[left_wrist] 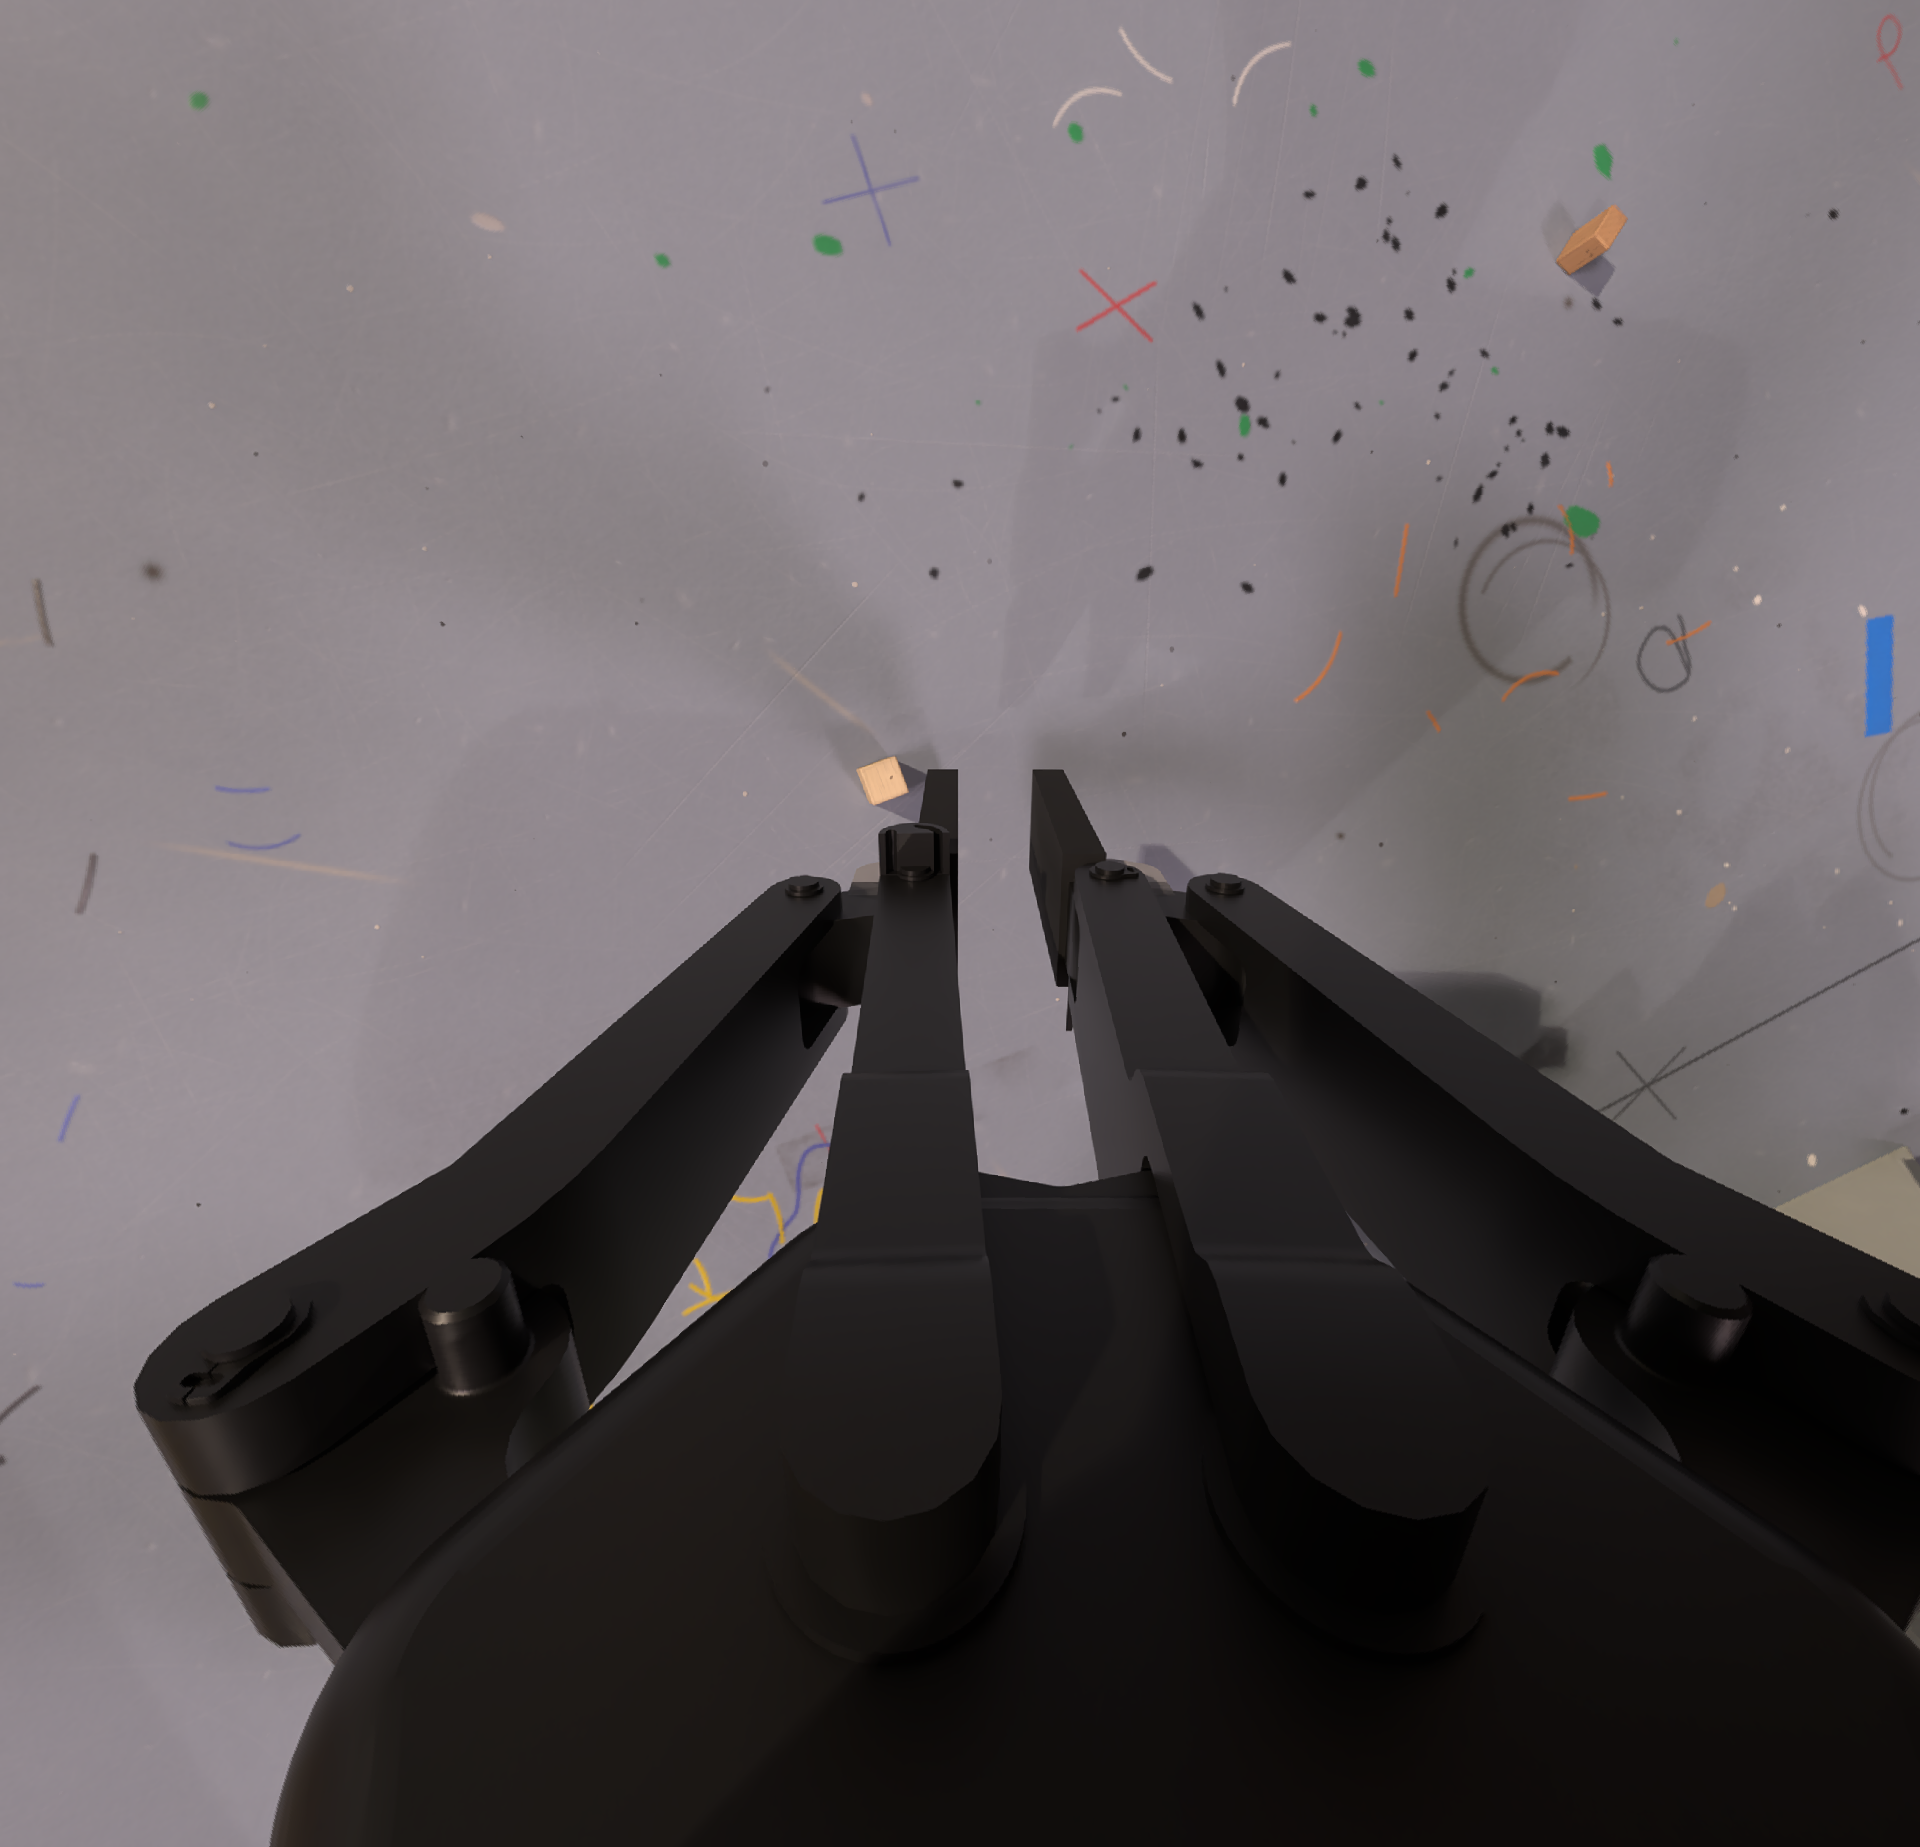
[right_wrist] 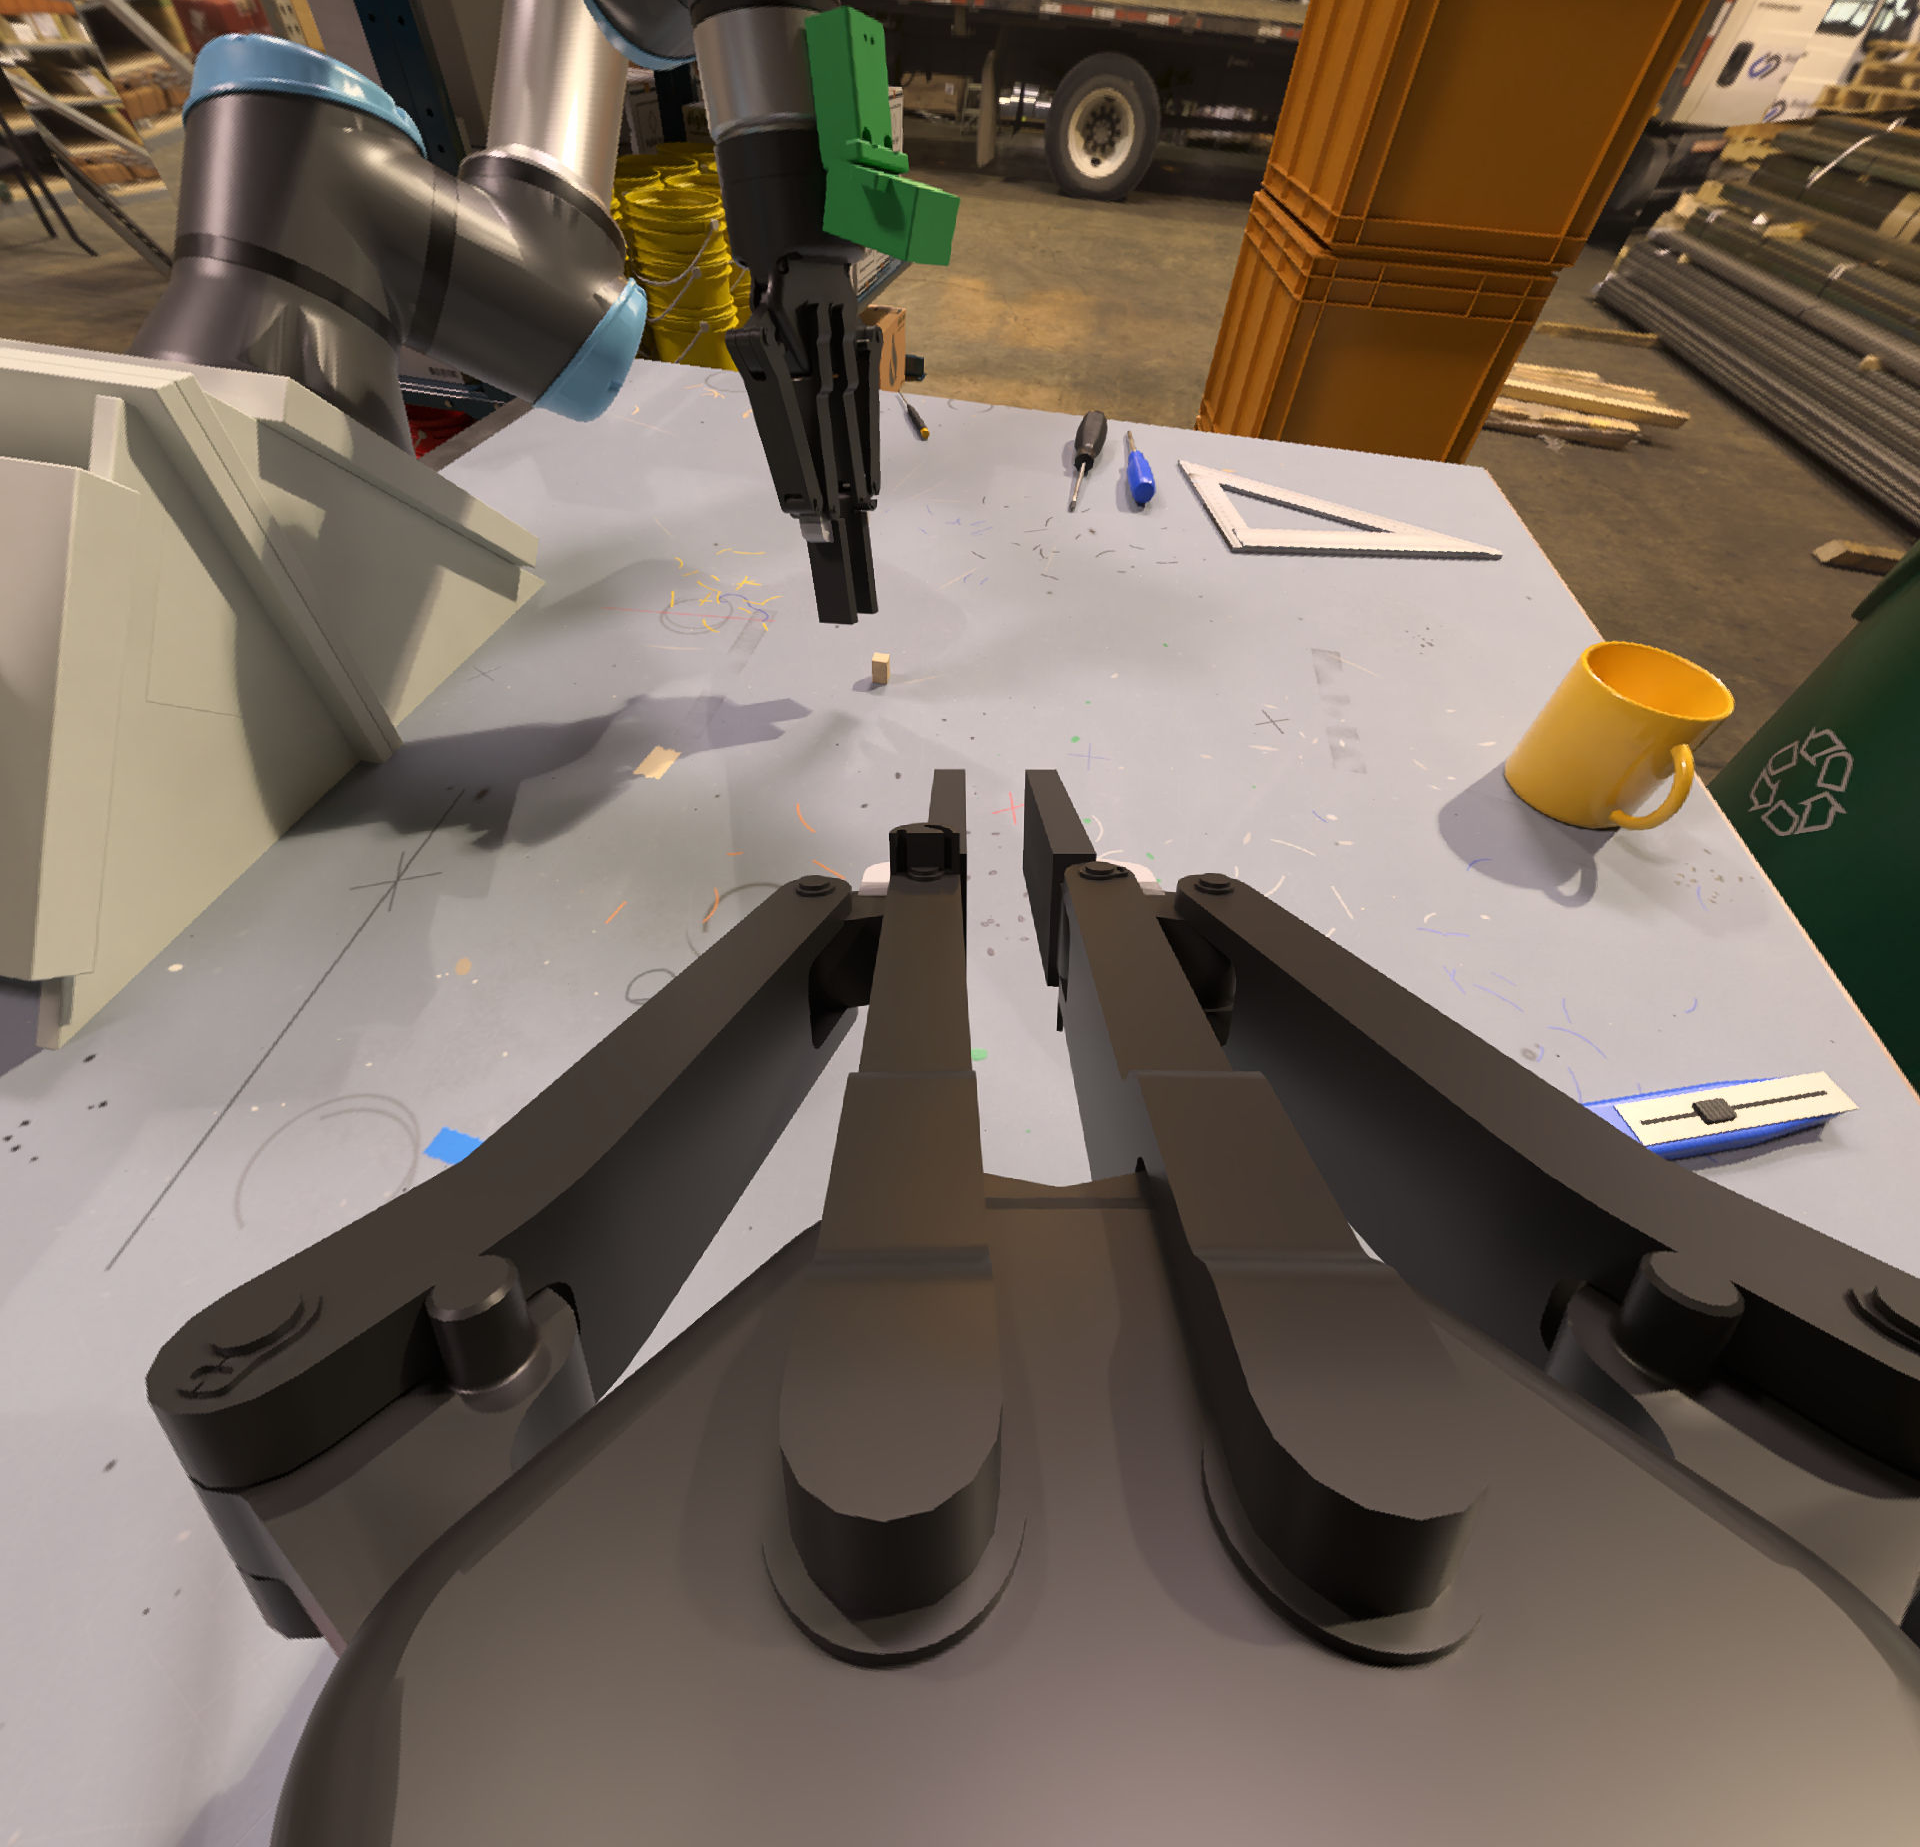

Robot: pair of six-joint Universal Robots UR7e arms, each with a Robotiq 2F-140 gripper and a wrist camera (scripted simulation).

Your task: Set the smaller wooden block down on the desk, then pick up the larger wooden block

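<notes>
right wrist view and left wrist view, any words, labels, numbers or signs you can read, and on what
Green bin: a white arrow-loop symbol, no words.
White truck: markings on its side, too blurred to read.
Shelf boxes: labels too small to read.
Desk: only pen crosses and scribbles, no readable words.

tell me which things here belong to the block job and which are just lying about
Job: small pale wooden cube; larger tan wooden block; left gripper.

Lying about: yellow mug; two screwdrivers; white triangle ruler; blue utility knife.
</notes>
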